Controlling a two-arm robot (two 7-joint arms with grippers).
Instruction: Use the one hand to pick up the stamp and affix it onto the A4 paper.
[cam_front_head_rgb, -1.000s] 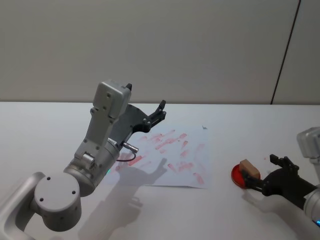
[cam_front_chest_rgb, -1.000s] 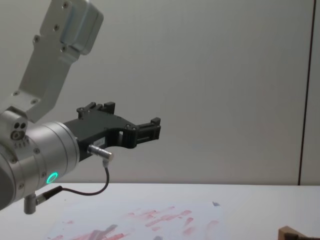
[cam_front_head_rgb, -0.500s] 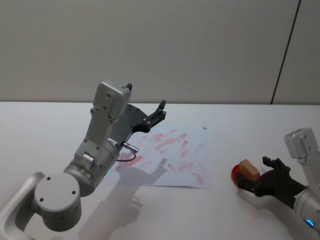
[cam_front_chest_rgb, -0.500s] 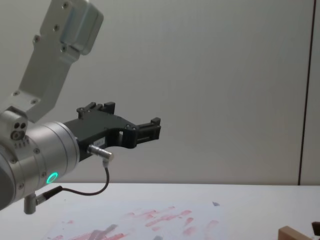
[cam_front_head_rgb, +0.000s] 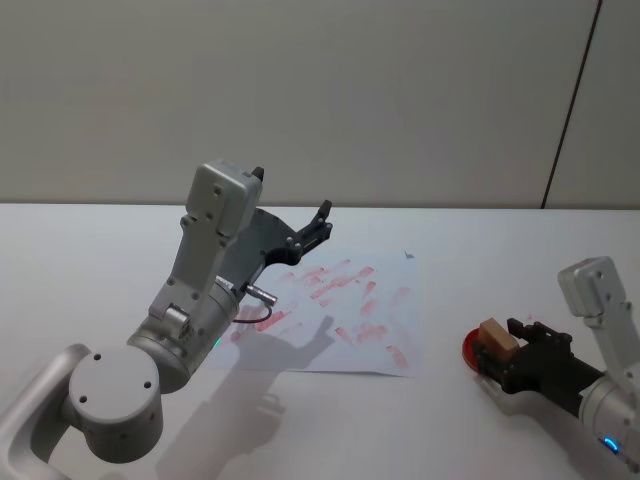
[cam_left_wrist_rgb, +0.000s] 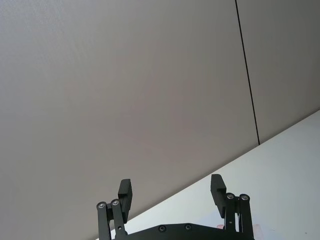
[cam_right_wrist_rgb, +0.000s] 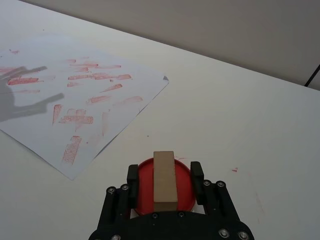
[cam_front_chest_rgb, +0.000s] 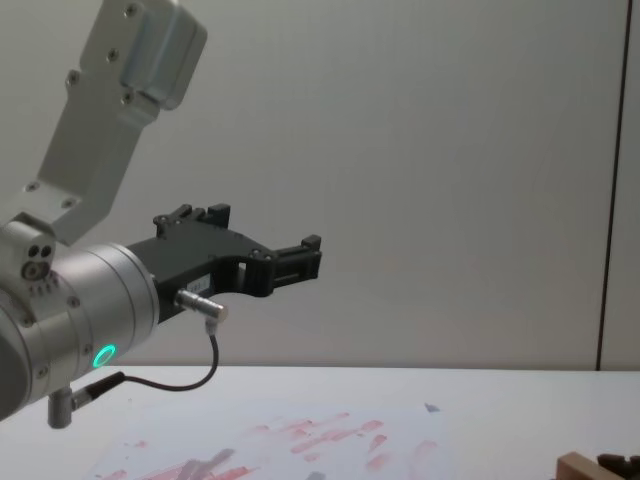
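Right arm sits further in from the right edge than a second ago. Its pale link is closer to the stamp, and the black fingers now lie either side of the block, not behind it. Stamp, paper and left arm unchanged.

Nearest: right gripper (cam_right_wrist_rgb: 164, 174) is low over the red ink pad (cam_right_wrist_rgb: 146, 172) and straddles the stamp (cam_front_head_rgb: 497, 337). Wrist view shows a gap on both sides, so the fingers are spread and not yet clamped.

Stamp: small light-brown wooden block, plain top. It rests on the pad, long axis in line with the gripper and about centred between the fingers.

Step in hand, as I judge it: the grasp, with the approach about done. Next move calls for closing squarely on the long sides, a clean lift off the pad, then a carry left to the sheet.

A4 paper (cam_front_head_rgb: 395, 320) lies flat on the white table (cam_front_head_rgb: 520, 250), well apart from the pad, and is covered in red smudges.

Farther back: left gripper (cam_front_head_rgb: 325, 220) hangs parked above the paper's left part, fingers apart, holding nothing.
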